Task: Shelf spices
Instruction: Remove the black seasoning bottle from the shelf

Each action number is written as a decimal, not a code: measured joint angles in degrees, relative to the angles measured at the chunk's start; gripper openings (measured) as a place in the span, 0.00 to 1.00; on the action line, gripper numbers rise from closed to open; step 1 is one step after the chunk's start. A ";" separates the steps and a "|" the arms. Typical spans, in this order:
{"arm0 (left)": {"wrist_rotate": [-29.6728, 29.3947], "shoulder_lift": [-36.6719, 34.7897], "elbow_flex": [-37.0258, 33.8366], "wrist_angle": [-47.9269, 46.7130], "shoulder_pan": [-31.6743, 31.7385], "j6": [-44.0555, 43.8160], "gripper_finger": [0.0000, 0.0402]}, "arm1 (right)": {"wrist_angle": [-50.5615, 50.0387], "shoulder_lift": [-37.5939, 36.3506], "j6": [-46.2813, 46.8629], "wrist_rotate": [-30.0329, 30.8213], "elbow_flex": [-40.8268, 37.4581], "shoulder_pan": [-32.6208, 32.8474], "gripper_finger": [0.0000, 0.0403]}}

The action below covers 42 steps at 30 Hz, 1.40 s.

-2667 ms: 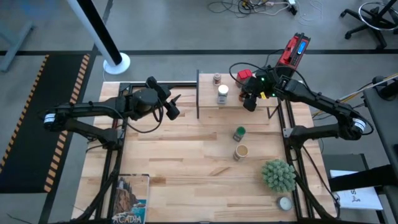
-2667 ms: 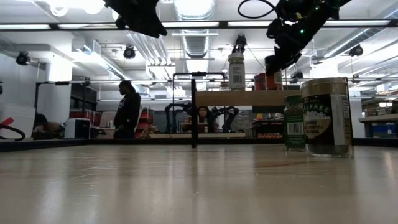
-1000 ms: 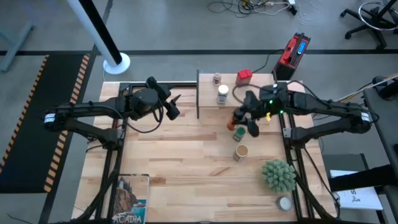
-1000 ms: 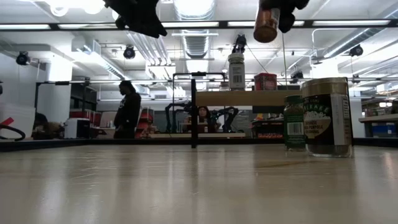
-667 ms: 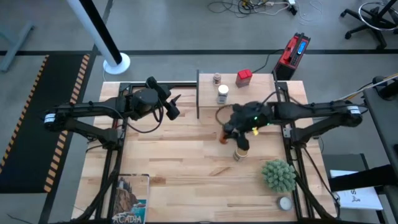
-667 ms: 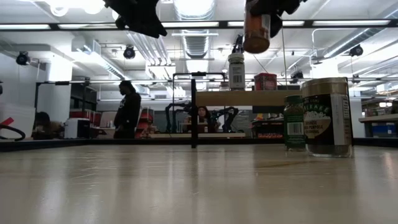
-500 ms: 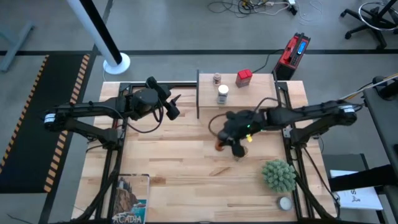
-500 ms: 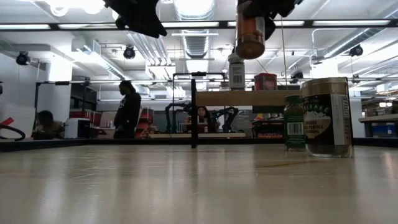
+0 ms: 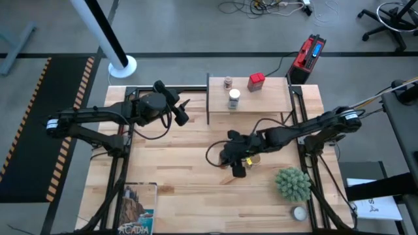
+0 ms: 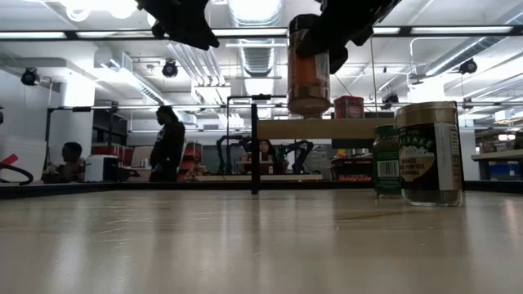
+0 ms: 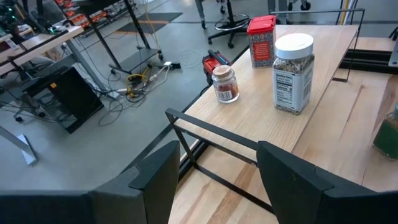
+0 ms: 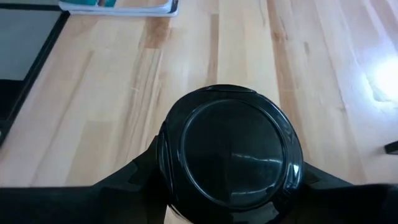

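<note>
Right tool (image 9: 236, 163): clamping a black-lidded spice jar (image 10: 308, 69), holding it upright in the air above the surface (image 9: 176, 163).
Beside it: a tan-lidded jar (image 9: 254, 158) is standing just to its right.
Shelf (image 9: 271, 98): sitting well beyond it, carrying a white-lidded jar (image 9: 234, 98), a small jar (image 9: 227, 82) and a red tin (image 9: 256, 81).
Left tool (image 9: 183, 111): waiting left of the shelf, fingers spread apart and holding nothing.

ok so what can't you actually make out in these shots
- High view: the jar in the right pincer is hidden beneath the wrist.
- Right wrist view: the held jar's black lid covers its label and contents.
- Low view: the held jar hides the white-lidded jar standing on the shelf.
- Left wrist view: the green-lidded jar is cut off by the picture's edge.
- Labels on the red tin are too small.
</note>
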 joint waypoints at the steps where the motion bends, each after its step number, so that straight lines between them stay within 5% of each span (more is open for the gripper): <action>1: -0.01 -0.01 0.00 0.00 0.00 0.00 0.51 | 0.23 0.55 0.09 0.07 0.00 0.20 0.43; 23: 0.00 0.01 0.00 -1.19 0.02 -0.19 0.51 | 19.99 4.08 7.56 9.13 -12.99 1.49 0.43; 42: 0.00 0.01 0.00 -1.10 0.01 -0.20 0.51 | 28.17 12.21 5.88 10.38 -13.62 1.75 0.43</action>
